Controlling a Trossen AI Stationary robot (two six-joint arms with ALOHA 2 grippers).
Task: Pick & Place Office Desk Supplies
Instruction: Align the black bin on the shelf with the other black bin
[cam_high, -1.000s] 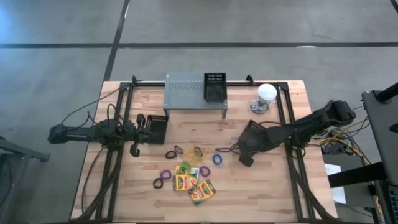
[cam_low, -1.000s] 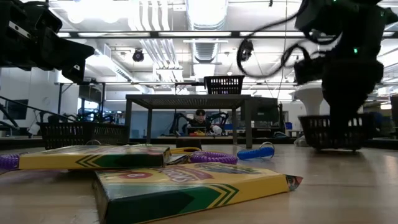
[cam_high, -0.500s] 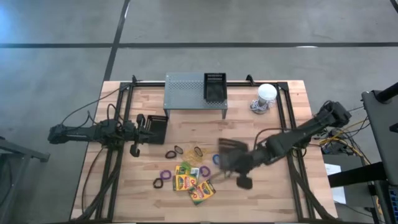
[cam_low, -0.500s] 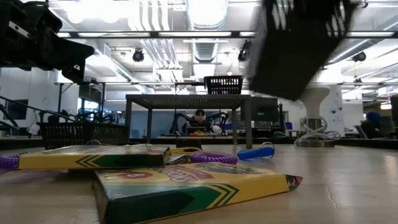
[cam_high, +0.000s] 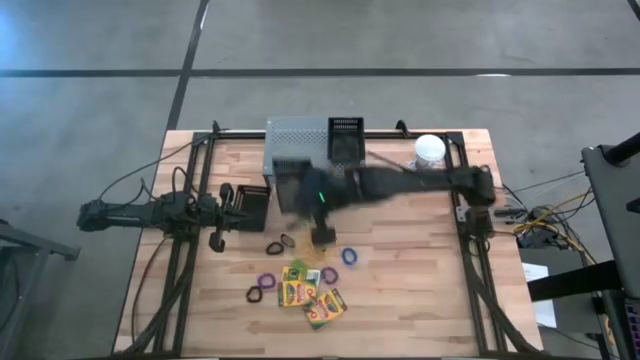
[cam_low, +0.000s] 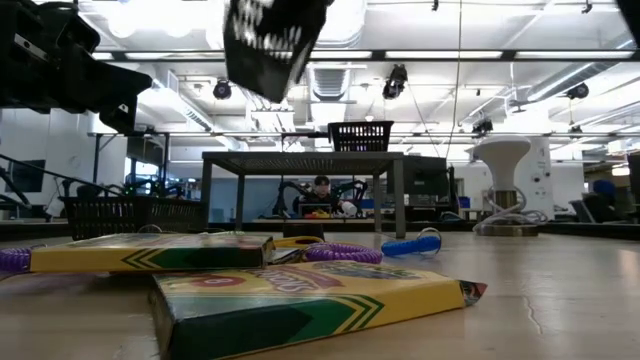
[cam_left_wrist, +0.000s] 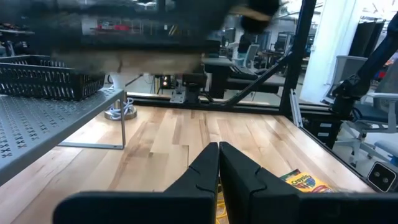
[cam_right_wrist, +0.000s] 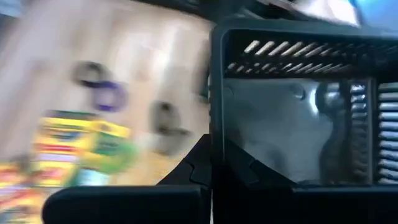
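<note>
My right gripper (cam_high: 312, 196) reaches from the table's right across its middle and is shut on a black mesh bin (cam_high: 290, 187), in the air before the grey stand. The low view shows this bin (cam_low: 270, 38) high up and tilted. A second bin (cam_high: 253, 205) stands on the table beside my shut left gripper (cam_high: 226, 203); whether they touch, I cannot tell. The third bin (cam_high: 346, 140) rests on the stand's top. Yellow-and-green crayon boxes (cam_high: 310, 295) and loops in purple (cam_high: 266, 280), blue (cam_high: 350, 256) and black (cam_high: 274, 245) lie on the table near its near edge. My right gripper holds the mesh bin by one side wall (cam_right_wrist: 216, 93). One finger (cam_right_wrist: 194, 167) shows outside that wall; the other shows inside it. The bin is lifted clear of the table and hangs tilted, its open inside (cam_right_wrist: 292, 124) facing the wrist camera.
The grey perforated stand (cam_high: 298, 140) stands at the far edge, with a white ball-like object (cam_high: 429, 150) and its cable to its right. Bare wood lies to the right of the loops. A person (cam_low: 322, 190) sits far behind the table.
My right gripper has lifted the bin off the right part of the table and swung it fast toward the left and far edges, up to the front of the grey stand. The bin has gone from standing on the wood to hanging tilted in the air.
</note>
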